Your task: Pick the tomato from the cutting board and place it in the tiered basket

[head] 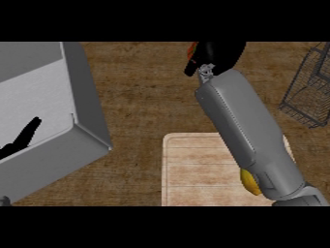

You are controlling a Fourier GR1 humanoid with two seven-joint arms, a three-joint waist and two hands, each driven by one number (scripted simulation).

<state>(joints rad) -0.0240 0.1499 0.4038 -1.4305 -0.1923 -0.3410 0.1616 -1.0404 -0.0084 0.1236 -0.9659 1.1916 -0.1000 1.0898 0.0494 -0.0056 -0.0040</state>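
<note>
Right hand (214,54) is curled round the tomato (191,50) above the table's far edge, left of the tiered basket (317,82) at the far right corner. Left hand (10,143) rests open at the left edge, inside a grey box (53,97). Cutting board (196,169) sits at the near edge.

No readable text, labels, numbers or signs anywhere.

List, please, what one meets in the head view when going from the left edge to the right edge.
Left hand inside the grey box → cutting board → right hand, curled round the tomato → wire tiered basket.
</note>
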